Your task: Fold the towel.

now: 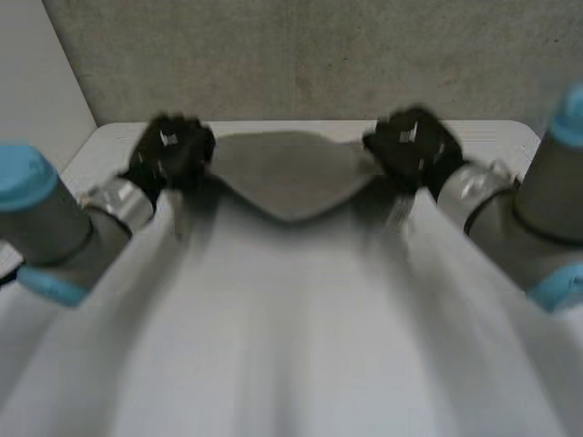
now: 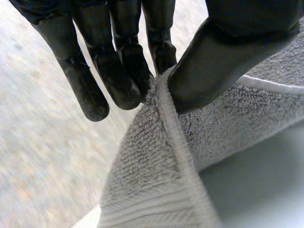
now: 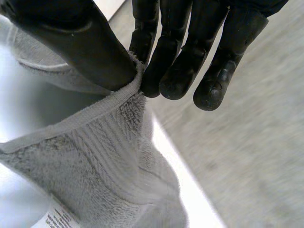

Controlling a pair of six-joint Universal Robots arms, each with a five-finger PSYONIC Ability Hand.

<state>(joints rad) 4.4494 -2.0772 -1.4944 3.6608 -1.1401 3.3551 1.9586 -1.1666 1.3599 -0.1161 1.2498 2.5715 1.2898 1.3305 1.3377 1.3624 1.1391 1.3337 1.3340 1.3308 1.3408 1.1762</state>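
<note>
Nearest each wrist camera is that arm's own black robot hand, so the two grasps are described first.

1. Left robot hand (image 2: 118,71): a corner of the grey terry towel (image 2: 156,180) is pinched between the thumb and the nearly straight fingers. The hem is clamped right at the fingertips. From this grasp the cloth falls away below the palm.
2. Right robot hand (image 3: 180,61): the opposite corner is pinched in the same way, thumb against fingers, at the hemmed edge. A care label (image 3: 57,218) is seen lower on the hanging cloth, well below the grasp.

In the head view both robot hands are placed over the far end of the white bench (image 1: 506,137), well apart from each other. The edge between them dips to a shallow point at the middle, and the rest of the towel is spread from the two corners toward the wall as a broad sheet.

The two corners are judged to be held apart so that the edge is kept wide and level for laying one half over the other. No fold is yet seen completed.

Caution: each pinch is taken close to the hem, so slippage under the towel's weight is considered possible.
</note>
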